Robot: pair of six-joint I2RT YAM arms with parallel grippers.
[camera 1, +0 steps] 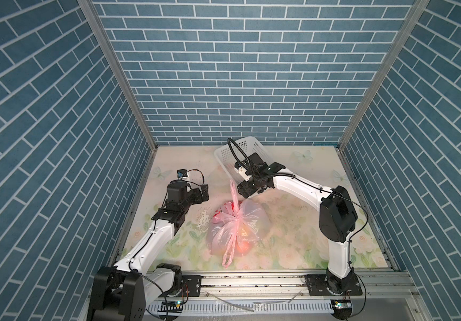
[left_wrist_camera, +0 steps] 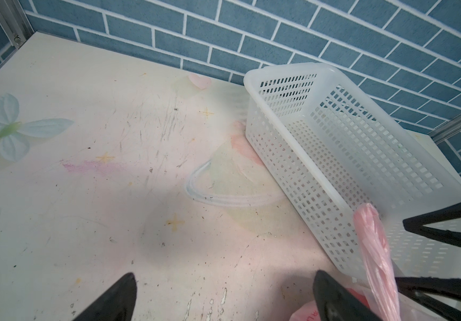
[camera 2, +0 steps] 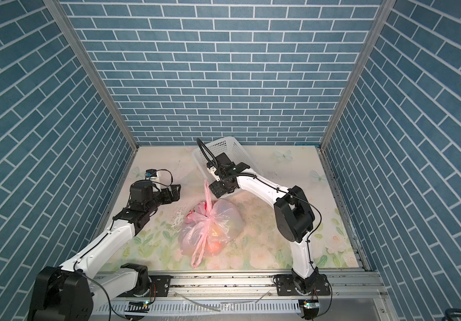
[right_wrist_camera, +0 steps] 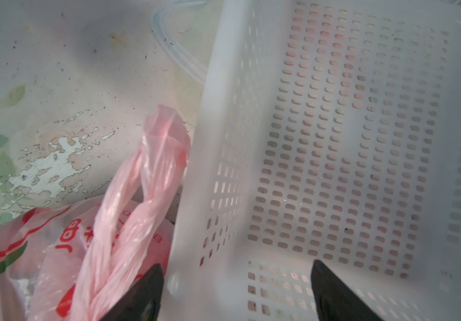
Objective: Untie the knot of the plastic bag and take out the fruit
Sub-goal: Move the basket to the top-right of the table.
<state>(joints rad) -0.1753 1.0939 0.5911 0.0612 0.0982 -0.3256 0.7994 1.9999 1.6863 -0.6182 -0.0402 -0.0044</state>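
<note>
The plastic bag [camera 1: 247, 222] lies slumped in the middle of the table [camera 1: 293, 194], nearer the front edge than the back wall. Its knot [camera 1: 236, 216] sits on top, tied tight, roughly at the centre of the bundle in both top views. Through the pale pink film I can make out the fruit [camera 1: 244, 244] as an orange-red glow on the near side of the bag; the other pieces are too veiled to tell apart.

One handle [camera 1: 234, 194] rises from the knot and points toward the far side, its tip just beside the near corner of the white perforated basket [camera 1: 247, 143], which stands far and a little right of centre. The second handle [camera 1: 228, 254] trails away from the knot toward the near edge and lies flat on the table.

The right gripper [camera 1: 241, 191] hangs over that near basket corner, right next to the raised handle. Its fingers [right_wrist_camera: 140, 294] are spread wide, the basket wall showing between them and the twisted handle lying alongside one finger, not pinched. The left gripper [camera 1: 204, 194] hovers left of the bag, well apart from it, fingers [left_wrist_camera: 332, 300] spread wide over bare table and holding nothing.
</note>
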